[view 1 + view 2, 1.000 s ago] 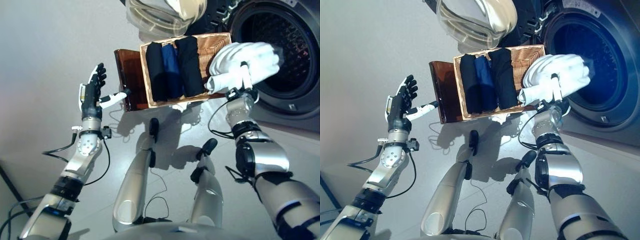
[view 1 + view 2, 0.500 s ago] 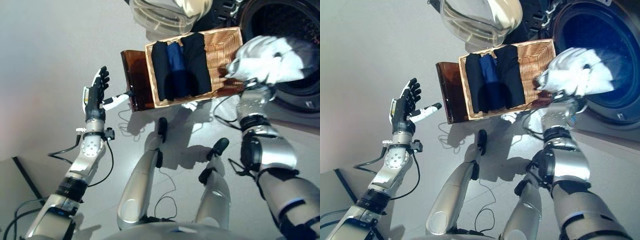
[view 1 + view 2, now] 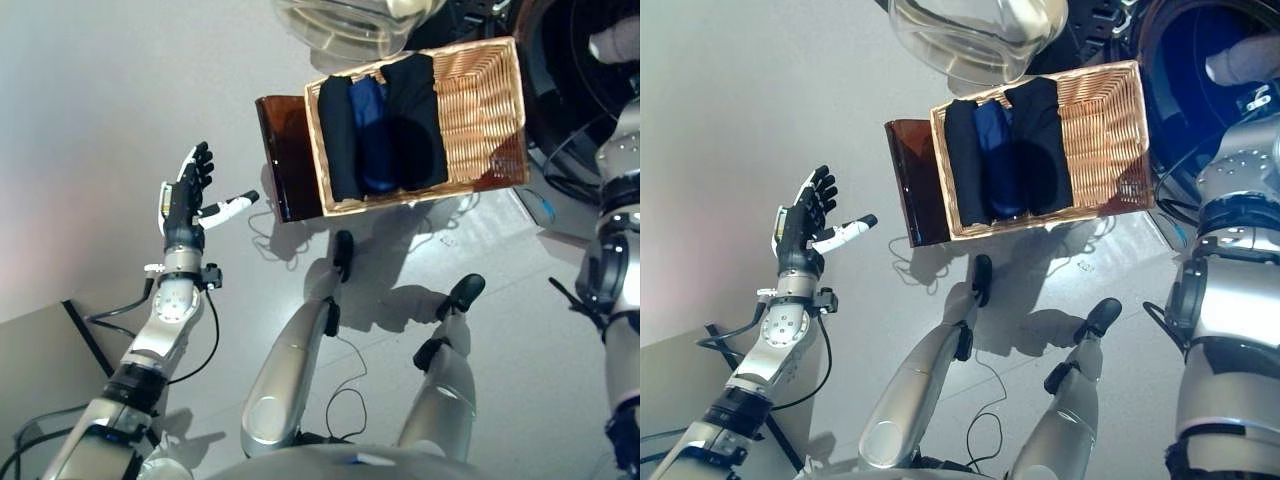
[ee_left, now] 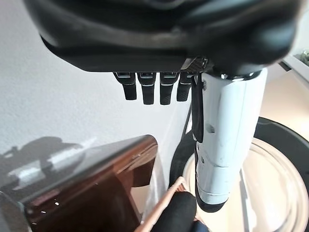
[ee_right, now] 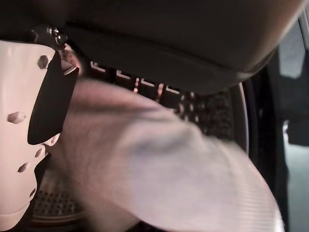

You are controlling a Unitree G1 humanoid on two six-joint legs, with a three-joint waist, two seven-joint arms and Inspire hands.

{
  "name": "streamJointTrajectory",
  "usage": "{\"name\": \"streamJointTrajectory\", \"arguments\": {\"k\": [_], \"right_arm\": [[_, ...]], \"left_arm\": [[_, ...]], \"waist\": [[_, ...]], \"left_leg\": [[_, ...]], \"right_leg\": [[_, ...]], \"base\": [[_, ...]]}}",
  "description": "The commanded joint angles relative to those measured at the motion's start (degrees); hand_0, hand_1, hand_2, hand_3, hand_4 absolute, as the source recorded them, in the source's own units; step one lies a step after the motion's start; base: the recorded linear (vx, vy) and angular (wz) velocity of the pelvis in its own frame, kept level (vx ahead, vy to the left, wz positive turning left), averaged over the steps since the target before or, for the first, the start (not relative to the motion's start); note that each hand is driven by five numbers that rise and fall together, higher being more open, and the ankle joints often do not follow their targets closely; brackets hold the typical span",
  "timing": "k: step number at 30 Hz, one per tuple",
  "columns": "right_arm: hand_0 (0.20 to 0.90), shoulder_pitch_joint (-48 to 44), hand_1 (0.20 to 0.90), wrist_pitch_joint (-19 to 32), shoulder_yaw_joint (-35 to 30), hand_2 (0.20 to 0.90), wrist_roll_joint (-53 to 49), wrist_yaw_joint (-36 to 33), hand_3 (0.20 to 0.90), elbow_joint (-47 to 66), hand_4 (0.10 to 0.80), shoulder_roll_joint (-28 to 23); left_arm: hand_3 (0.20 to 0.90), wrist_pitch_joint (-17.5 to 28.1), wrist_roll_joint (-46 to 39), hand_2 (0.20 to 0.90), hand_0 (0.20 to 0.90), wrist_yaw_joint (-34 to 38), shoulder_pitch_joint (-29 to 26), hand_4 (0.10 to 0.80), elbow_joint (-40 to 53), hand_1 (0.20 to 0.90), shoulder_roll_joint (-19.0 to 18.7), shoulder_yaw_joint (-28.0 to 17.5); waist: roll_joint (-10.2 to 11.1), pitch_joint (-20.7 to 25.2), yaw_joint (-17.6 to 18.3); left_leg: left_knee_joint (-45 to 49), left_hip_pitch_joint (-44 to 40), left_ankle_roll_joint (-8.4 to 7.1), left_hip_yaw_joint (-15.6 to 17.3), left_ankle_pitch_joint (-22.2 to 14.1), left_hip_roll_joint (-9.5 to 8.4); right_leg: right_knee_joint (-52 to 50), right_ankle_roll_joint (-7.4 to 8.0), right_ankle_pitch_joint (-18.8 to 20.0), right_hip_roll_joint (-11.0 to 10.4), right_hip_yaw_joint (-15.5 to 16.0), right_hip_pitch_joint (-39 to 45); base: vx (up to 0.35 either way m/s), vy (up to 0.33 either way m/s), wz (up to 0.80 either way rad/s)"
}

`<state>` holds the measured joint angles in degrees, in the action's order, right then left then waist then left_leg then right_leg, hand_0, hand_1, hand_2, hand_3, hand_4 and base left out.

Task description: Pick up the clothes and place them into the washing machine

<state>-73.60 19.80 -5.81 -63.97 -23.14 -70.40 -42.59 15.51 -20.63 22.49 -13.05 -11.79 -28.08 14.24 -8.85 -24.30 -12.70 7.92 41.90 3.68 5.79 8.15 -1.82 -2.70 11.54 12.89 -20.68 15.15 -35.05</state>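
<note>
My right hand (image 5: 21, 145) is opening around a white garment (image 5: 159, 164) inside the washing machine's drum (image 5: 207, 104). In the eye views the white garment (image 3: 1240, 58) shows in the dark drum opening (image 3: 565, 90) at the top right. The wicker basket (image 3: 490, 100) rests on the dark brown box (image 3: 285, 160) and holds folded black clothes (image 3: 415, 120) and a blue garment (image 3: 372, 135) in its left half. My left hand (image 3: 185, 195) is open and empty, raised to the left of the box.
The machine's round glass door (image 3: 350, 25) stands open above the basket's far edge. Grey floor lies to the left and in front. A dark-edged panel (image 3: 85, 340) lies at the lower left.
My right hand has carried the white garment from above the basket's right end into the drum opening. The view has shifted. My left hand stays open.
</note>
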Motion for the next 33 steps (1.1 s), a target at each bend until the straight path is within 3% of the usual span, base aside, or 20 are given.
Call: {"name": "streamJointTrajectory", "arguments": {"k": [1,8,16,21,25,30,33], "right_arm": [[0.900,3.9,0.900,2.4,2.7,0.900,-0.8,3.8,0.900,1.9,0.800,2.4],[0.900,7.4,0.900,2.1,2.1,0.900,-1.2,5.4,0.900,1.6,0.800,11.2],[0.900,10.0,0.900,1.5,3.3,0.900,0.2,6.7,0.900,3.7,0.800,16.6],[0.900,8.3,0.900,-4.8,10.5,0.900,13.7,4.0,0.900,-0.3,0.800,15.6],[0.900,3.9,0.900,-13.8,19.9,0.900,30.9,2.3,0.900,-8.3,0.800,14.2],[0.900,3.3,0.900,-17.4,26.0,0.900,42.5,5.3,0.900,-11.3,0.800,16.0],[0.900,2.4,0.900,-18.1,25.7,0.900,44.1,4.6,0.900,-13.2,0.800,16.2]], "left_arm": [[0.900,4.6,-1.4,0.900,0.900,0.1,2.8,0.800,3.7,0.900,-1.0,-2.3],[0.900,4.5,-1.8,0.900,0.900,-0.6,2.3,0.800,4.0,0.900,-1.4,-2.3],[0.900,4.7,-2.1,0.900,0.900,-1.1,2.5,0.800,3.7,0.900,-1.6,-2.6],[0.900,4.7,-2.0,0.900,0.900,-1.4,3.3,0.800,4.1,0.900,-2.8,-2.9],[0.900,4.3,-1.5,0.900,0.900,0.3,4.2,0.800,5.7,0.900,-4.0,-4.7],[0.900,4.9,-2.4,0.900,0.900,1.1,3.9,0.800,10.0,0.900,-2.3,-8.1],[0.900,5.4,-2.5,0.900,0.900,1.0,3.7,0.800,12.6,0.900,-2.3,-10.0]], "waist": [[0.0,5.0,1.0],[0.4,4.0,1.6],[2.2,4.1,1.8],[4.4,3.7,1.6],[6.8,3.1,1.0],[8.5,2.2,0.3],[9.5,1.9,-0.6]], "left_leg": [[5.1,3.8,-7.74,-1.9,-7.3,1.86],[4.9,3.2,-7.35,-1.3,-5.8,1.68],[4.8,1.9,-7.94,-2.4,-6.8,1.84],[4.8,1.5,-8.19,-2.8,-6.8,2.15],[4.9,1.6,-8.22,-3.3,-6.7,2.50],[5.4,2.7,-8.40,-4.4,-6.5,2.62],[5.7,3.8,-8.73,-5.1,-6.4,2.61]], "right_leg": [[-3.7,0.34,-7.8,-0.3,-2.3,2.8],[-3.2,-0.25,-6.4,-0.2,-2.0,3.4],[-2.5,-0.08,-7.2,0.7,-1.8,5.5],[-2.1,-0.21,-6.9,1.4,-1.2,6.6],[-2.0,-0.41,-6.7,2.3,-0.5,7.2],[-2.2,-0.65,-7.2,3.2,0.4,7.3],[-1.9,-0.70,-7.4,3.7,0.8,7.1]], "base": [[-0.019,0.007,-0.06],[-0.060,0.005,-0.06],[0.024,-0.017,0.01],[-0.030,-0.019,0.03],[-0.027,-0.023,0.02],[-0.019,-0.044,0.02],[-0.001,-0.035,0.16]]}}
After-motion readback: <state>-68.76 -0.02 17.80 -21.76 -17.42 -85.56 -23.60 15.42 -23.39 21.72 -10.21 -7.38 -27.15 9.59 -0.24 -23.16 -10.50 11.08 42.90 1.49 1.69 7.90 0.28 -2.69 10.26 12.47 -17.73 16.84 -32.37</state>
